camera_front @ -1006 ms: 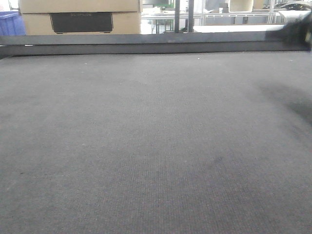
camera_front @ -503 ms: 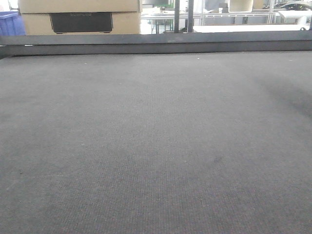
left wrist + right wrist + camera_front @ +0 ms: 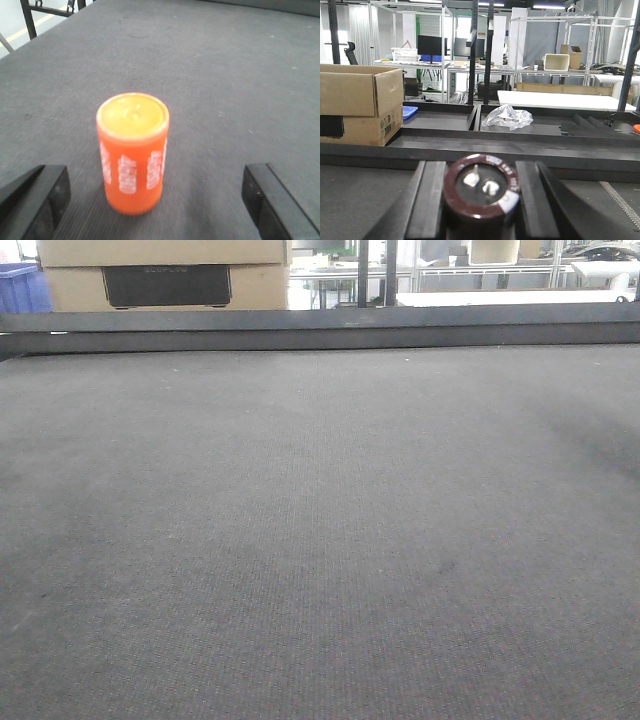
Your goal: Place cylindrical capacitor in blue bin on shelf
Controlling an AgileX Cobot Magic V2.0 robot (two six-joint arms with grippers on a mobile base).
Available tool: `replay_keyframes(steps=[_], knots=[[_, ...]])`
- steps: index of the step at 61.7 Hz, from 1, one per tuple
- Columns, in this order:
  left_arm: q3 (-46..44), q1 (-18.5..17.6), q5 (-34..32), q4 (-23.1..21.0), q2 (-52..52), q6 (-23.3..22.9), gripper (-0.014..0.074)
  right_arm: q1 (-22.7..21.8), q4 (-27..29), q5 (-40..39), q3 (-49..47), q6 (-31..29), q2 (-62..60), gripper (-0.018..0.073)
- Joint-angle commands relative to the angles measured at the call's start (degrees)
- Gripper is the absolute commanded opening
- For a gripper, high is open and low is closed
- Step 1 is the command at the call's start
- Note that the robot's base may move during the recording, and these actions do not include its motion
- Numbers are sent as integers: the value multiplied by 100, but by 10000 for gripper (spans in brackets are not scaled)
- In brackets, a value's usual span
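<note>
Right end effector (image 3: 481, 202) grips cylindrical capacitor (image 3: 481, 190): pickup done. Left end effector (image 3: 155, 197) wide, astride orange canister (image 3: 132, 145). Remaining: transfer into blue bin, not identifiable here.

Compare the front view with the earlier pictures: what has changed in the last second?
A dark, blurred shape at the far right edge a second ago has left the front view. It was gone by half a second ago, and the shadow beneath it faded. The grey mat, cardboard box and blue container stayed put.
</note>
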Motion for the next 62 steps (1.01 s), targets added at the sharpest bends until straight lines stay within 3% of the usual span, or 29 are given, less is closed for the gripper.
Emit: replay_keyframes(steps=[1, 17, 46, 53, 62], knots=[[-246, 72, -133, -234, 243, -16, 601, 2, -15, -68, -2, -9, -69, -127], [-858, 294, -122, -277, 893, -16, 601, 2, -15, -68, -2, -9, -69, -127], [-1371, 297, -42, -277, 1518, -16, 575, 2, -15, -56, -2, -9, -69, -127], [-1371, 297, -42, -277, 1518, -16, 406, 2, -15, 73, -2, -9, -69, -127], [-1371, 297, -53, -277, 1518, -16, 45, 2, -15, 458, -2, -9, -69, -127]])
